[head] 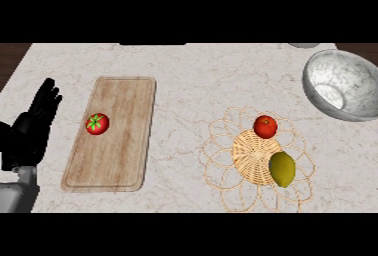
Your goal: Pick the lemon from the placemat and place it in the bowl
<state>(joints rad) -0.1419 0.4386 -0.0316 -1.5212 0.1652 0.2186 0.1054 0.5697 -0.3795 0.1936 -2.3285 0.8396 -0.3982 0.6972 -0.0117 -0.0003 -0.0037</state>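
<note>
You see the lemon lying on the placemat at lower right, the bowl at upper right, and your left robot hand resting wide open at the left edge.

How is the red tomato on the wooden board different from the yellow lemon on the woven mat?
The round red tomato has a green star-shaped top; the yellow-green lemon is longer, oval and plain. The tomato lies on the wooden cutting board at left; the lemon lies on the woven wicker placemat at right. Neither is touched by a hand.
</note>
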